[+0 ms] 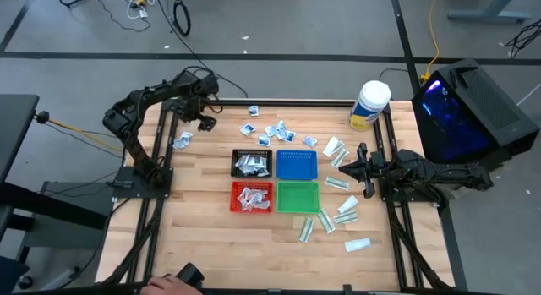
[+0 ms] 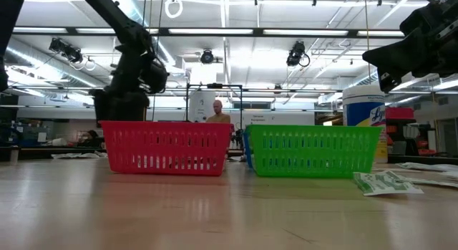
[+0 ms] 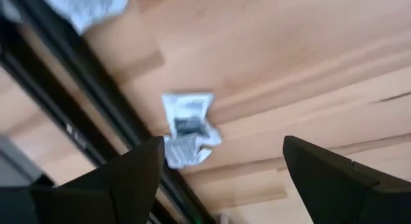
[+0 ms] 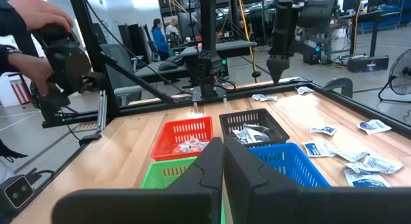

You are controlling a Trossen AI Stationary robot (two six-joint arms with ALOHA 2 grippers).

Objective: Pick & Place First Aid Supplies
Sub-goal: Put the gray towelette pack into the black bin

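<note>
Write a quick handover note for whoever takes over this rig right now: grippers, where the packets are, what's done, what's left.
Left gripper: open, empty, at the table's far left corner, above a crumpled packet beside the frame rail.
Right gripper: shut, empty, at the right edge.
Done: packets lie in the black tray and red tray.
Left: blue tray and green tray look empty; squarish packets lie loose behind the trays, long green ones to the right.

My wooden table (image 1: 203,236) carries four mesh trays in a block at its middle: black tray (image 1: 252,163) beside blue tray (image 1: 297,164), red tray (image 1: 252,197) beside green tray (image 1: 297,197). Squarish white packets (image 1: 279,131) lie scattered beyond the trays, at least two packets near my left edge. Narrow white-and-green packets (image 1: 338,212) lie along my right side, with a white jar (image 1: 369,105) at the far right corner.
</note>
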